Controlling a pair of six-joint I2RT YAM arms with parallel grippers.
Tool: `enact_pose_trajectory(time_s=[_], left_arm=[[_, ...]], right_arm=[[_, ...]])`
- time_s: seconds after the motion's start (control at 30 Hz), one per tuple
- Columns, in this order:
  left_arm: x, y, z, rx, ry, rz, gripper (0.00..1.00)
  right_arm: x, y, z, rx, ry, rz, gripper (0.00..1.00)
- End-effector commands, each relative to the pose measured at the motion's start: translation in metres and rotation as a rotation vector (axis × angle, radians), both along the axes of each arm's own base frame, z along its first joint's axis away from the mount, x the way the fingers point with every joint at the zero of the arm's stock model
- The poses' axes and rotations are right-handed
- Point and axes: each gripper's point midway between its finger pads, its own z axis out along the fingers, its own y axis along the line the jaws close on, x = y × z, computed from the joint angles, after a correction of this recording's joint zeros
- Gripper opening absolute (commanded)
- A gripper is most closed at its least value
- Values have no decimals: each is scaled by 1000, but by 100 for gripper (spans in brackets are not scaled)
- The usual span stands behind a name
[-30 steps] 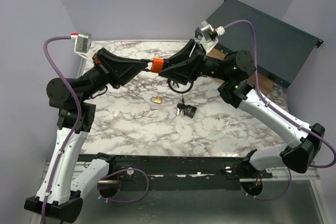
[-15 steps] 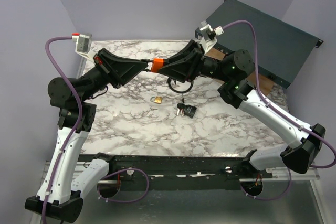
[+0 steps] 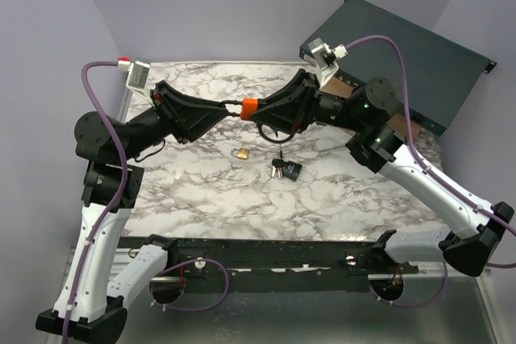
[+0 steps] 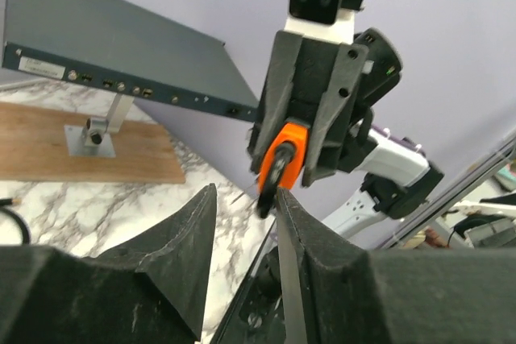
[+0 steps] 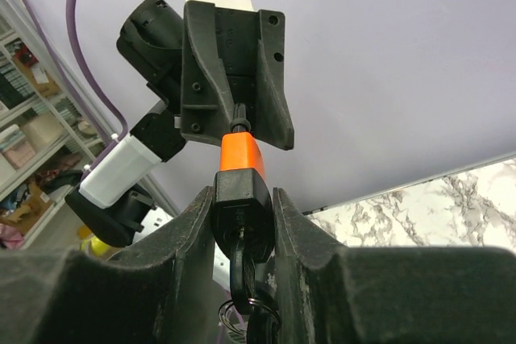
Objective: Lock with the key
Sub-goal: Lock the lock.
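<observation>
The orange padlock (image 3: 248, 106) hangs aloft beyond the brass padlock (image 3: 239, 152), clamped in the right gripper's (image 5: 242, 195) jaws with its key (image 5: 240, 267) in the keyhole. The left gripper's (image 4: 246, 195) jaws stand partly open at its shackle end, gripping nothing. The next move probably calls for turning the key.

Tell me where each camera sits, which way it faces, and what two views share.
Top external: above and behind the robot, facing down on the marble table; left arm and right arm show.
Left wrist: on the left arm, facing the right hand past its own fingers.
Right wrist: on the right arm, facing the left hand past its own fingers.
Shared: the wrist views face each other, orange padlock between them.
</observation>
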Motion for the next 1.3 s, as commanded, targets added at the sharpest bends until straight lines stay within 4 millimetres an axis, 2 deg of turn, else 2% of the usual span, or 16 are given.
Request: enact_pose_trajectory(time_s=[0.0,0.13,0.37,0.53,0.67,0.9,1.1,1.27], left_arm=[[-17,1,-15,121,-28,-19,35],[-26,0,-20,156,-41,-55,38],[-51,-6,-21,224,-134,-146,40],[-54,-10,-27,268,-156,-153,39],[-48,-10,-34,291,-144,-139,35],[-39,-10,-46,319,-91,-118,36],[-47,-19,-33,236,-16,-228,41],[-45,-16,-28,258,-56,-187,41]], right_arm=[[-18,-18,17,26,-21,-9,1],[-26,-20,6,-20,7,24,1],[-24,-16,-22,-94,97,32,1],[-24,-17,-31,-108,130,33,1],[-26,-20,-29,-108,130,22,1],[-33,-31,-22,-101,108,3,1],[-33,-36,-24,-131,78,-24,1],[-37,-35,-23,-137,77,2,1]])
